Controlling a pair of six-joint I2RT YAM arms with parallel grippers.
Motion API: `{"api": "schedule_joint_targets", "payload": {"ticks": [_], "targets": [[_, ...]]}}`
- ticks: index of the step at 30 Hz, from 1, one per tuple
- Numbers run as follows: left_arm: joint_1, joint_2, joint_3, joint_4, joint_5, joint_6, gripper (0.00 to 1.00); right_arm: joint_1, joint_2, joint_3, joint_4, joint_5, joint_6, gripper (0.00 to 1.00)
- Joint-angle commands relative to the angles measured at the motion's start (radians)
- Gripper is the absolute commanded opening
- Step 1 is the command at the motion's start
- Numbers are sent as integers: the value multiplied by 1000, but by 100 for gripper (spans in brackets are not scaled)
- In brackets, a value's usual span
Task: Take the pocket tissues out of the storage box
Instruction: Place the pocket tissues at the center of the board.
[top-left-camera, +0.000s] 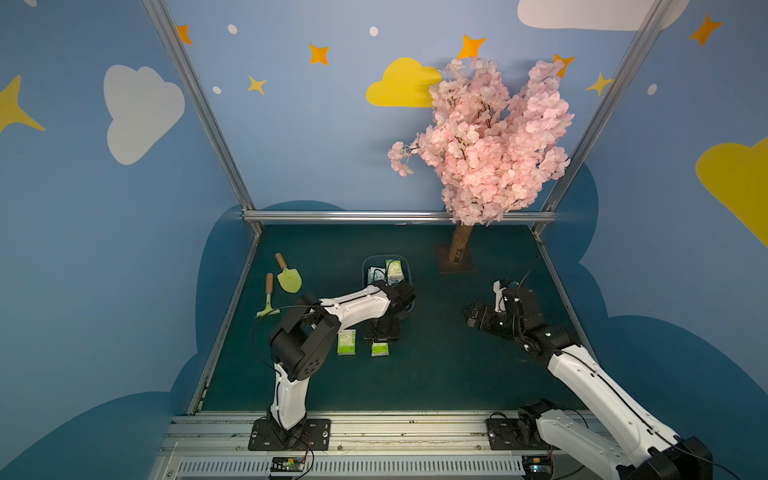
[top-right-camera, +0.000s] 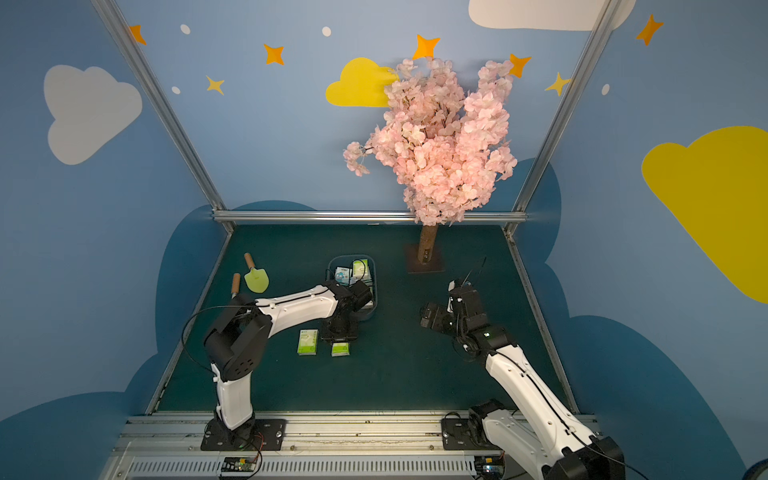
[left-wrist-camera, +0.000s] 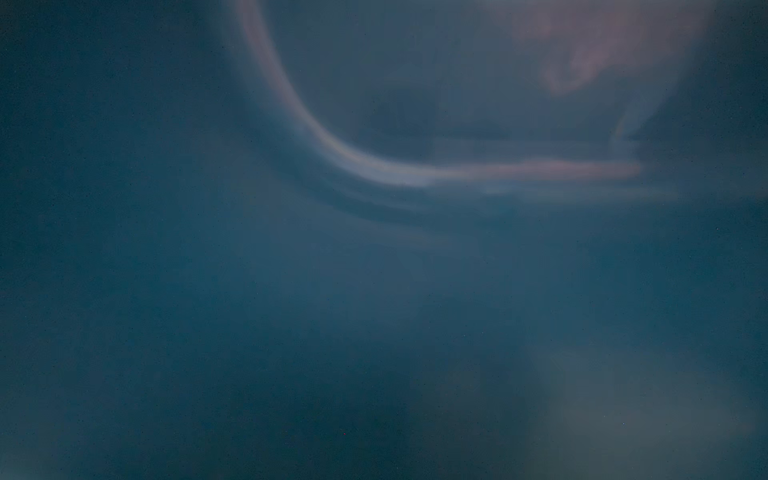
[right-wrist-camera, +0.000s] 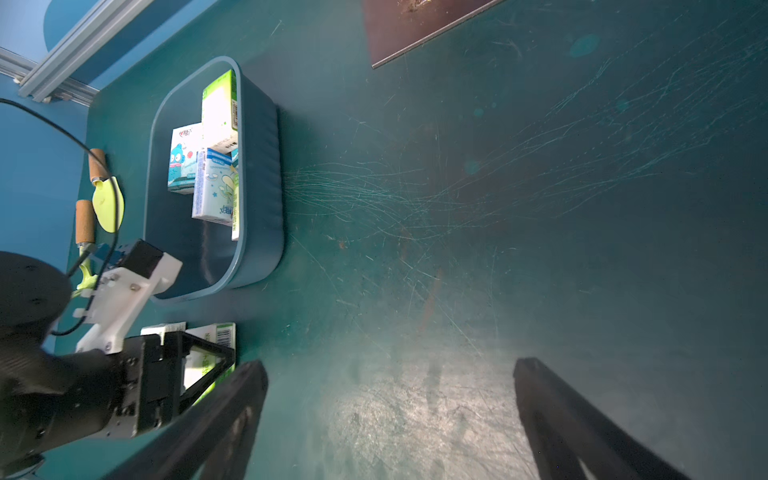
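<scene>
Top views, box: the box (top-left-camera: 384, 257) (top-right-camera: 351, 256) sits mid-table, and its near end is under the left arm (top-left-camera: 353, 301).
Top views, packets: a green and a blue one show inside the box (top-left-camera: 393, 270). Two green packets (top-left-camera: 347, 341) (top-right-camera: 308, 342) lie flat on the table (top-left-camera: 436, 374), just in front of it and clear of the rim.
Top views, left gripper: the left gripper (top-left-camera: 381, 334) (top-right-camera: 340, 332) is down over the second green one. From above I can't tell how its jaws stand.
Top views, right gripper: the right gripper (top-left-camera: 469, 316) (top-right-camera: 426, 318) is well apart from the box, with nothing in it.
Left wrist: all smear, just one pale curved streak. Nothing readable.
Right wrist, right gripper: the right gripper (right-wrist-camera: 390, 395) is spread wide, with bare table between its fingers.
Right wrist, box: at least four packets crowd one long wall (right-wrist-camera: 262, 174). A green one stands on edge (right-wrist-camera: 220, 108) and two blue ones lean beside it (right-wrist-camera: 183, 162). The end nearest the left gripper looks bare.
Right wrist, left gripper: the left gripper (right-wrist-camera: 208, 365) has its finger frame straddling a green packet on the table. I cannot tell whether it is pinching or has let go.
Handling: likely light, soft and squashy, with a slick wrap. Pinch across the narrow width, gently. For the ones on edge, the upper edge looks the easiest hold.
Hidden: any packets underneath or beneath the arm, and the print on them. The tools (top-left-camera: 289, 278) are partly cut off by the arm.
</scene>
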Motion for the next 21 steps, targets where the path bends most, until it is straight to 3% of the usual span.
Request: {"api": "schedule_joint_targets", "payload": {"ticks": [1, 9, 21], "targets": [[9, 12, 9, -7, 3, 11, 55, -2, -22, -2, -24, 15, -1, 98], [8, -2, 12, -20, 1, 30, 63, -3, -36, -3, -32, 24, 2, 98], [9, -138, -13, -7, 31, 82, 80, -3, -30, 34, -74, 7, 0, 98]]}}
